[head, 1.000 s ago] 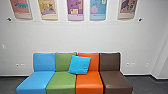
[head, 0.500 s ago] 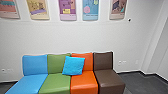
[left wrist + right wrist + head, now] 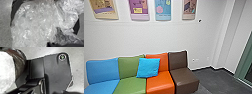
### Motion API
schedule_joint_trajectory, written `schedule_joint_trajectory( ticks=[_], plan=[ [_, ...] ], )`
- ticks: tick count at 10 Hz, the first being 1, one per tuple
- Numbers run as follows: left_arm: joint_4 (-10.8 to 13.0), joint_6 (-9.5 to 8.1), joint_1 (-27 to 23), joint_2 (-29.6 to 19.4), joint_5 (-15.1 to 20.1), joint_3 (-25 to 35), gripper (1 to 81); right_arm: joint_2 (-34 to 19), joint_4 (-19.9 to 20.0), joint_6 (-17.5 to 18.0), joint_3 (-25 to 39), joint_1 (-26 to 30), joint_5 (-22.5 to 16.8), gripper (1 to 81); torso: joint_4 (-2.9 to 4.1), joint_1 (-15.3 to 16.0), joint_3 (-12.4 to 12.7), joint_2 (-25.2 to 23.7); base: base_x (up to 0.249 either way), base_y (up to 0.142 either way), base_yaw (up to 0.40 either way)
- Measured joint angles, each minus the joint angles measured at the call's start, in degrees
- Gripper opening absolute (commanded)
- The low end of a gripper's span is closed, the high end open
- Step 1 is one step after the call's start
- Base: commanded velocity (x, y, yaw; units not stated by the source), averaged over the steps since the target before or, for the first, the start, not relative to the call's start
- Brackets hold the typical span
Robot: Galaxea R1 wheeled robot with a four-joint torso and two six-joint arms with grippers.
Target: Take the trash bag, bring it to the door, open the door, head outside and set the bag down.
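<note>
black trash bag (image 3: 14, 10), near left jaws, contact unclear

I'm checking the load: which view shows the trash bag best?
The left wrist view: the trash bag shows broadly, dark film beside bubbly clear plastic. The right wrist view catches a cut-off part, film and pale plastic; the head view faces the seats.

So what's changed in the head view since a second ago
The camera swung right, so the seats and posters slid left in view, and a green frame appeared at the right edge. Nothing in the room visibly moved: the blue cushion still leans where green meets orange.
</note>
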Motion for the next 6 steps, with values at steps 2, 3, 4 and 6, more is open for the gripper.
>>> schedule_joint_trajectory(
  ticks=[2, 3, 4, 6],
  plan=[
    [0.00, 0.00, -0.02, 0.02, -0.02, 0.00, 1.0, 0.00, 0.00, 0.00, 0.00, 0.00, 0.00, 81.1, 0.00, 0.00, 0.00, 0.00, 0.000, 0.000, -0.321],
    [0.00, 0.00, 0.00, 0.02, 0.00, 0.00, 1.0, 0.00, 0.00, 0.00, 0.00, -0.02, -0.02, 81.1, 0.00, 0.00, 0.00, 0.00, 0.000, 0.000, -0.327],
    [0.00, 0.00, 0.00, 0.02, 0.00, 0.00, 1.0, 0.00, 0.00, 0.00, 0.00, 0.00, 0.01, 81.1, 0.00, 0.00, 0.00, 0.00, 0.000, 0.000, -0.332],
    [0.02, 0.00, 0.00, 0.02, 0.00, 0.00, 1.0, 0.02, 0.00, 0.00, 0.00, -0.02, 0.04, 81.1, 0.00, 0.00, 0.00, 0.00, 0.000, 0.000, -0.352]
  ],
)
